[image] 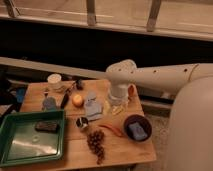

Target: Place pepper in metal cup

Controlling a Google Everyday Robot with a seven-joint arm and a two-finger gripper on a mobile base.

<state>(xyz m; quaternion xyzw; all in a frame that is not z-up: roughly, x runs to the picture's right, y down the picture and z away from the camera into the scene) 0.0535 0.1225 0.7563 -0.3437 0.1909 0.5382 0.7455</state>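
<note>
Pepper point(112, 130) lies slanting left-to-right near metal cup point(81, 122), gripper point(118, 103) hanging behind it.

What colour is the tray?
The tray is green, camera view; gripper hangs above the table.

Single camera view, set high in front of the light wooden table point(122, 150), looking down and across it toward the dark wall point(60, 45) and railed window point(120, 12) behind. The tabletop filled the lower left; the robot's white rounded body point(192, 130) loomed nearest, at right. The two-finger gripper point(117, 101) hung over the table's right rear part.
</note>
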